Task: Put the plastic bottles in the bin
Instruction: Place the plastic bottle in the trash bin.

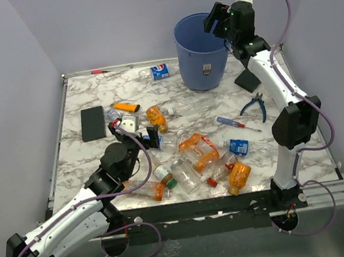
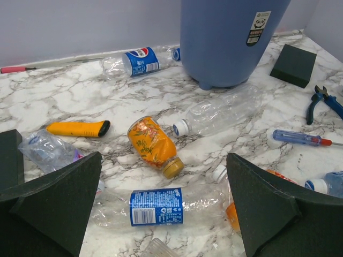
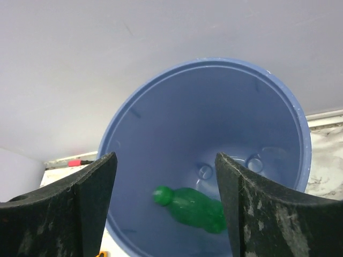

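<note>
Right wrist view shows the right hand (image 3: 166, 206) spread and empty just above the round blue plastic bin (image 3: 214, 107), with a green plastic bottle (image 3: 195, 210) lying inside below it, while the left hand (image 2: 163, 214), spread wide too, hangs over crushed plastic bottles (image 2: 156, 206) on the white marble table (image 2: 64, 101).

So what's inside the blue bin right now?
One green bottle shows low inside the bin, seen from the right wrist. The open right gripper is above the rim; its fingers cover the lower left and right of the interior, so anything there is hidden.
</note>
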`<state>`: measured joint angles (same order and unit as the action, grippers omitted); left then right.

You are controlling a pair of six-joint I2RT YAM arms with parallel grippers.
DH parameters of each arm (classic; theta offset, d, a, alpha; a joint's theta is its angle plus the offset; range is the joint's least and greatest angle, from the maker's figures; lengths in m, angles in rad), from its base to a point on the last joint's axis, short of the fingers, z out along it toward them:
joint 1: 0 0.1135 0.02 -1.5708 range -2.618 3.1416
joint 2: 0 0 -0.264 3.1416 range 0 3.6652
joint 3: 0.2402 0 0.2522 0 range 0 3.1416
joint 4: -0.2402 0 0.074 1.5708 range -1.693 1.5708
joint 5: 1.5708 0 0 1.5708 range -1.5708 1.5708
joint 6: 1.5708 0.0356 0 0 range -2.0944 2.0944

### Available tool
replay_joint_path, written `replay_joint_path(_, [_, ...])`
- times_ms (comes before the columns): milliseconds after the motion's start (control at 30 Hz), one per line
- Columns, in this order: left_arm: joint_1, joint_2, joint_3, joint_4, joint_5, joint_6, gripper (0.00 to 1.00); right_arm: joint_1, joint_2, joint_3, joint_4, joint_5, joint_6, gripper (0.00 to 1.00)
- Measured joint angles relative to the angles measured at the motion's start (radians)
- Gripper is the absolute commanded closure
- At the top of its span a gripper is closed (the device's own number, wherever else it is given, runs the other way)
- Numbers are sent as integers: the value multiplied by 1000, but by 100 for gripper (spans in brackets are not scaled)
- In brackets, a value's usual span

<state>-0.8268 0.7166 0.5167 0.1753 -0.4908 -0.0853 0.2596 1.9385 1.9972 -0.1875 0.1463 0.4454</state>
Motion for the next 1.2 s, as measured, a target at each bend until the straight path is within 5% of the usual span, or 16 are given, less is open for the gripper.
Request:
replay_joint_path(233, [0,0,0,0,-1,2,1,16,-187,-110,1,-38,-1,22])
replay_joint_path(667, [0,3,15,-14,-11,4,1,228,-879,-785,127,-206,-23,24])
replay_joint_path(933, [0,48,65,-68,70,-20,1,239,-1043,-1243,15,-184,140,24])
replay_joint_path(1200, [0,220,147,-131,210,-43,1,239,-1118,-1401,-166,-23,316,23])
